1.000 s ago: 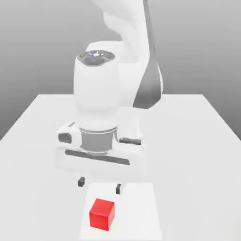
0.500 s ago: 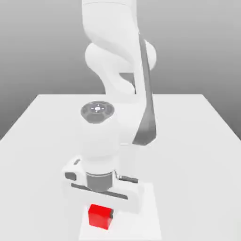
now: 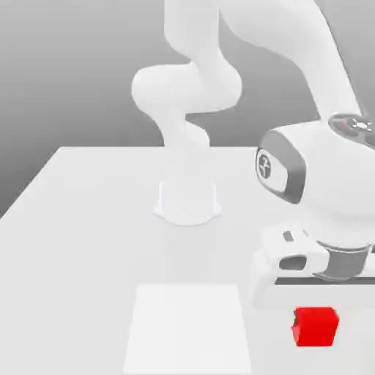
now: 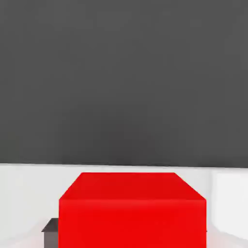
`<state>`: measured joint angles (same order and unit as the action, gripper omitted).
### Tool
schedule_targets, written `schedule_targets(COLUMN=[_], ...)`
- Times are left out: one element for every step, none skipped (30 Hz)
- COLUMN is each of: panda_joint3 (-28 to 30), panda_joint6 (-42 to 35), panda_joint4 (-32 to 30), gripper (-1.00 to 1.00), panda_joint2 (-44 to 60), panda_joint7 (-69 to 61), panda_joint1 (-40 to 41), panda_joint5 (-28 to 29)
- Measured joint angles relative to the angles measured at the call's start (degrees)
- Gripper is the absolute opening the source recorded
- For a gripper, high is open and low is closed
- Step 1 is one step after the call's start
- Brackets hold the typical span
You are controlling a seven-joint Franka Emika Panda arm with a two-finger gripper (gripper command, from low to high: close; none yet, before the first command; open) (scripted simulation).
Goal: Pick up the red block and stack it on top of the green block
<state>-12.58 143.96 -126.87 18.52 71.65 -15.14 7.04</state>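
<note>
White rounded arm [image 3: 198, 80], grey joint rings.

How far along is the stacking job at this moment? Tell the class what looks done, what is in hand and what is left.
Done: the gripper is shut on the red block, so the pick looks made. In hand: the arm holds the block over toward the exterior view's right, beside the pale square patch on the table. Left: setting it on a green block, which I cannot see.

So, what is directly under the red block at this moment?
Under the red block only bare white table shows; no green block. The gripper holds it from above, and the block's underside is hidden.
</note>
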Motion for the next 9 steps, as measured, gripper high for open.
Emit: schedule_targets(panda_joint3=[-0.9,-1.5,-1.5,-1.2,-0.6,-0.3,-0.3,-0.3,-0.3], panda_joint6=[-0.9,-1.0,-0.2,1.2,2.8,3.7,3.7,3.7,3.7], panda_joint4=[1.6,3.5,4.9,5.7,6.1,6.3,6.3,6.3,6.3], gripper=[-1.00,-1.00,-1.00,-1.00,-1.00,1.00,1.00,1.00,1.00], panda_joint2=[0.6,2.1,4.3,6.4,8.5,9.7,9.7,9.7,9.7], panda_joint7=[1.1,2.5,3.7,4.6,5.3,5.7,5.7,5.7,5.7], panda_joint1=[-1.7,-3.6,-5.2,-6.3,-7.1,-7.6,-7.6,-7.6,-7.6], panda_joint5=[0.3,1.1,2.0,2.9,3.7,4.2,4.2,4.2,4.2])
